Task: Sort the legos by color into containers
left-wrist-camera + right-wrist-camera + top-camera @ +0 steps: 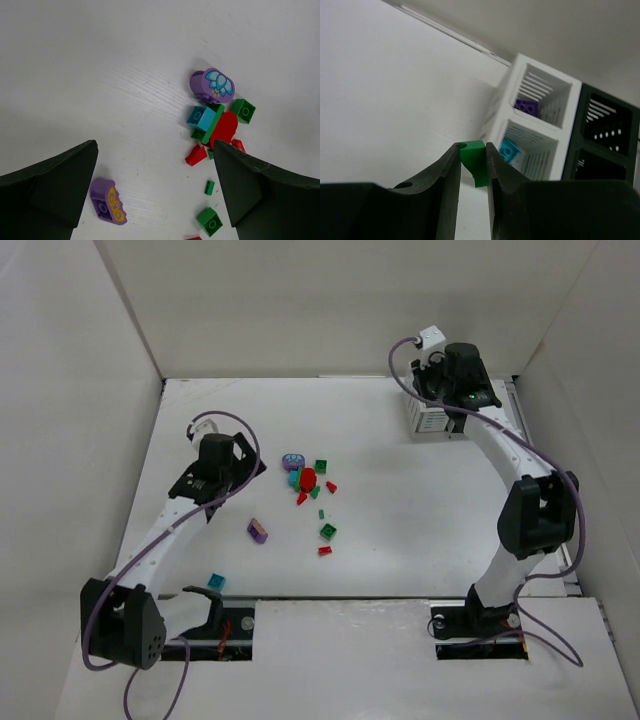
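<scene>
Looking through the right wrist camera, I saw the right gripper (472,150) clenched on one green lego (474,167), held just beside the white container (502,110); that container showed two compartments, a purple brick (526,106) in one, a teal brick (509,149) in the other; the black container (607,130) adjoined it; the left gripper (155,150) stood spread wide, grasping nothing, over the table (100,75) and its loose legos (222,129); among them I counted two purple pieces (212,86) and two teal pieces (201,117).
</scene>
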Motion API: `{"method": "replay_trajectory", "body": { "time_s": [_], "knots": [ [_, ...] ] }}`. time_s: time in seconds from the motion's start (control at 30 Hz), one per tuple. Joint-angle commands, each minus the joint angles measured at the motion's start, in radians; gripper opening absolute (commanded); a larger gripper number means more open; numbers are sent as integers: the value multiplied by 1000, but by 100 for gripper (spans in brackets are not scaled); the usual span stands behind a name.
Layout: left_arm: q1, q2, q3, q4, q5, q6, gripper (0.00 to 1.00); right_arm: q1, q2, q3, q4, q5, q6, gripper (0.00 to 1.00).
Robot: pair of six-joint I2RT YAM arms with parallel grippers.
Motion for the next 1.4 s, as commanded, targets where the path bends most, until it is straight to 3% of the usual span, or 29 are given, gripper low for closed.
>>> {"method": "replay_trajectory", "body": {
  "time_s": [0.0,0.33,0.57,0.7,0.87,0.97,1.1,1.17,1.2,1.37],
  "knots": [
    [3,90,100,74,28,71,100,-85,21,73,-52,-23,40,15],
    [13,367,311,76,38,120,100,-206,124,194,-161,63,45,15],
    [95,501,422,93,202,230,100,-254,194,256,-239,198,105,15],
    [114,522,424,82,301,241,100,-275,242,294,-248,218,114,17],
    [114,464,350,91,258,186,100,-312,274,316,-247,259,114,18],
    [114,464,351,16,207,139,100,-312,299,355,-258,270,114,20],
    [114,423,293,5,195,97,100,-312,311,377,-244,294,123,38],
    [114,374,267,-5,184,79,100,-312,323,389,-244,295,132,41],
    [105,355,247,-5,169,79,100,-312,333,389,-244,295,123,49],
    [42,248,226,-107,60,-13,100,-312,333,423,-244,272,112,60]
  ]
}}
